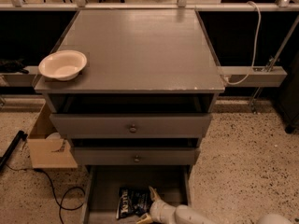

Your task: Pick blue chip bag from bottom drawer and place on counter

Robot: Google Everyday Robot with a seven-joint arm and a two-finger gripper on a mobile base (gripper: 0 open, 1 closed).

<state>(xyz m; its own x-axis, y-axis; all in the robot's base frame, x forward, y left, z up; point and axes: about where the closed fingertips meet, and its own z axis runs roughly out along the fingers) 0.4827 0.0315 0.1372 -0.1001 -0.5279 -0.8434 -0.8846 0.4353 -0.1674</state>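
The blue chip bag [129, 202] lies flat in the open bottom drawer [100, 190], near its front middle. My gripper [146, 206] reaches in from the bottom right on a white arm. It is low in the drawer at the bag's right edge. Its fingers are spread, one fingertip [151, 191] beyond the bag's far right corner and the other at the near edge of the view. The bag still rests on the drawer floor. The counter [140, 45] is the grey cabinet top above.
A pale bowl [63, 64] sits on the counter's front left corner. Two knobbed drawers [133, 127] above the bottom one stand slightly pulled out. A cardboard box [46, 146] and a black cable [60, 199] are on the floor to the left.
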